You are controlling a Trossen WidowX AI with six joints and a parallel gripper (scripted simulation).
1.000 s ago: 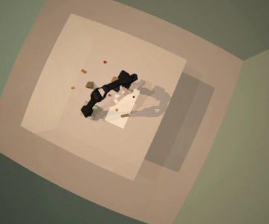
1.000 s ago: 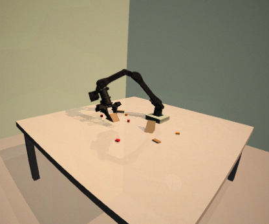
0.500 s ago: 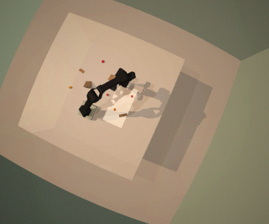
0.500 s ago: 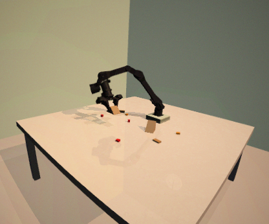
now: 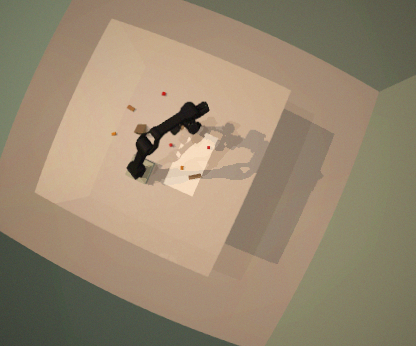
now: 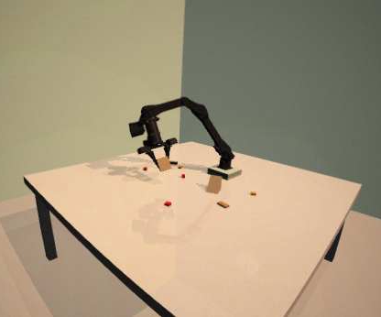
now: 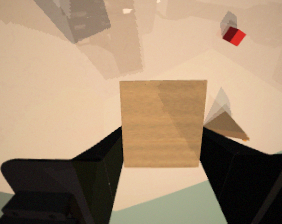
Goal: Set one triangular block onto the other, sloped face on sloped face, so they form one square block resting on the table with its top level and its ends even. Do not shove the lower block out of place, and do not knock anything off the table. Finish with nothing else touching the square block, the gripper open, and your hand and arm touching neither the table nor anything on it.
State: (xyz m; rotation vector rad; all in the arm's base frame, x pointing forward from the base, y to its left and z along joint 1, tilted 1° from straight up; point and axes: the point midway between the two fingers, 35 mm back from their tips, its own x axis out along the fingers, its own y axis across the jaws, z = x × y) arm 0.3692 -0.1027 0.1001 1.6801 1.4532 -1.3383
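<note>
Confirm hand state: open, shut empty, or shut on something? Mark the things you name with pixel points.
Shut on a triangular block point(image 6: 164, 163) point(image 7: 163, 124): in the wrist view the hand's point(image 6: 163, 160) point(image 7: 162, 131) fingers meet its two opposite sides.
</note>
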